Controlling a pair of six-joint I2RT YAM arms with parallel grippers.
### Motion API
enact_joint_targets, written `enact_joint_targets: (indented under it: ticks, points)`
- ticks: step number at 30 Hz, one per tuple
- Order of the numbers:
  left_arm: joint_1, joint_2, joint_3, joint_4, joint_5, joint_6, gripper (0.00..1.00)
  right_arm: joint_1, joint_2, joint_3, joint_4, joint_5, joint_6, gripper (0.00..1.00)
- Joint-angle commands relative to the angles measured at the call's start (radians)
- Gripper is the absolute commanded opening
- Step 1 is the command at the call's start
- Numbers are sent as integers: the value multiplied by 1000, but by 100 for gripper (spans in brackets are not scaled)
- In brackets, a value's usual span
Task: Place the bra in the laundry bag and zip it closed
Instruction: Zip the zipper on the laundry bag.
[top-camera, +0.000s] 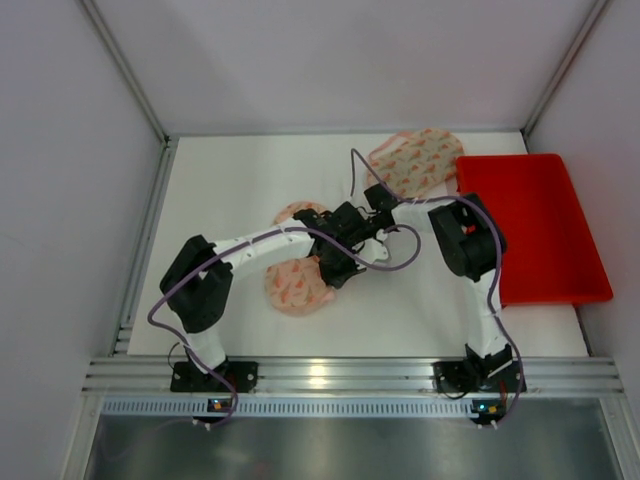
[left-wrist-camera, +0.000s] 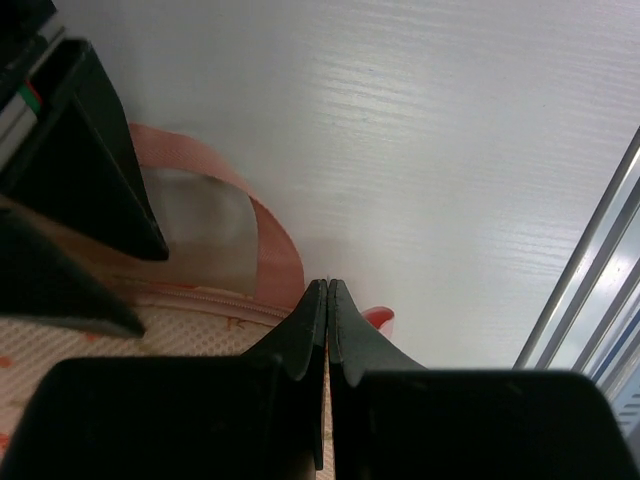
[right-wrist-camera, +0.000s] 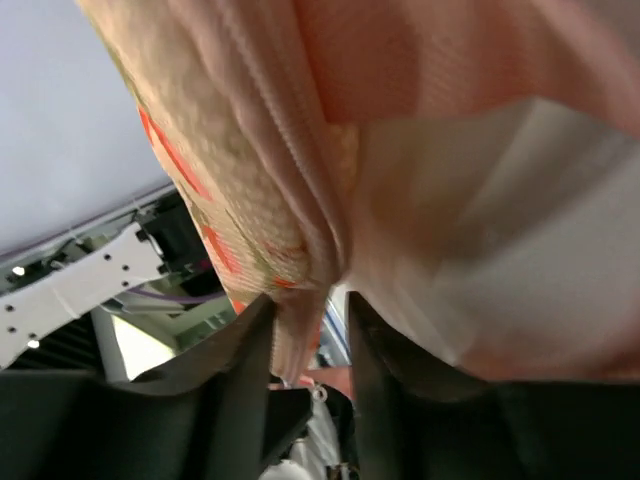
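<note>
Starting with the bra (top-camera: 415, 160): I'm reading the two-lobed printed piece in the middle of the table (top-camera: 250, 170) as it, sitting under both wrists. Not 100% sure though, since its print matches the laundry bag (top-camera: 298, 288), which is lying at the far side of the table by the red tray.

The left claw (left-wrist-camera: 327, 295) is pinching fully closed right at the bra's edge, next to a pink strap loop (left-wrist-camera: 270, 225) and a little red tab (left-wrist-camera: 378, 318). I'm not seeing anything between the fingers. The right claw (right-wrist-camera: 308, 305) is sitting half open with a fold of printed mesh hanging between its fingers. Whether it's actually clamping that fold, I can't tell.

The relation I'm watching is this: if that far piece is the bag, it's lying beyond and to the right of both claws, with its long axis running roughly along the far edge. The right arm is clearly the nearer one, so I'm guessing that arm does the fetching while the left is at the bra.
</note>
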Motion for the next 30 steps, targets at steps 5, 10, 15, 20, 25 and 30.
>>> enact_joint_targets:
  ticks: [5,10,15,20,25,30]
  points:
    - [-41,-104,-94,25,-16,89,0,7,22,108,74,-17,25,0]
    - [-200,-178,-225,4,-27,187,0,-26,59,208,34,21,-10,0]
    - [-340,-223,-319,-2,-16,175,0,-39,110,297,8,29,-35,0]
    - [-343,-223,-314,-25,-40,184,0,-39,140,358,-75,44,-104,0]
    - [-304,-218,-251,-21,-39,130,0,-38,111,303,-67,35,-96,0]
    - [-123,-295,-193,76,19,10,21,-39,62,202,-69,34,-90,0]
